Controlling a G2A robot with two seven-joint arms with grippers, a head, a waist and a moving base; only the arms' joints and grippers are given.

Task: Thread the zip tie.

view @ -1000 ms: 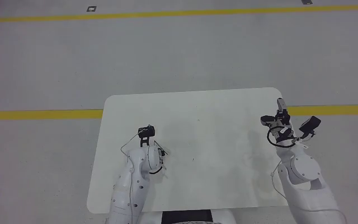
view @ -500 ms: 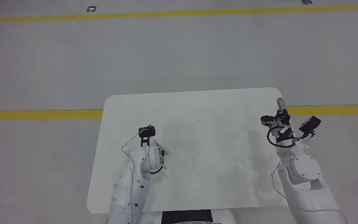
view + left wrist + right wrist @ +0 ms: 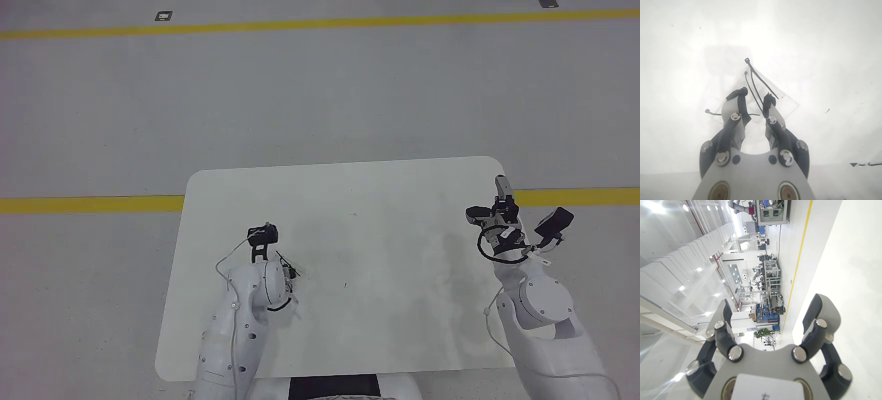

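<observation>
A few black zip ties (image 3: pixel 753 85) lie on a clear plastic bag (image 3: pixel 785 100) at centre of L wrist view. One sits off to the left and passes behind a finger. L gripper (image 3: pixel 756 94) is partly open w/ nothing clamped, fingers either side of the ties' tails. White surface (image 3: pixel 380 200) is under all. R gripper (image 3: pixel 770 304) is wide open and empty, at surface's right edge in top view.

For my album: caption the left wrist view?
Open left gripper above black zip ties lying on a clear sheet on the table.
</observation>
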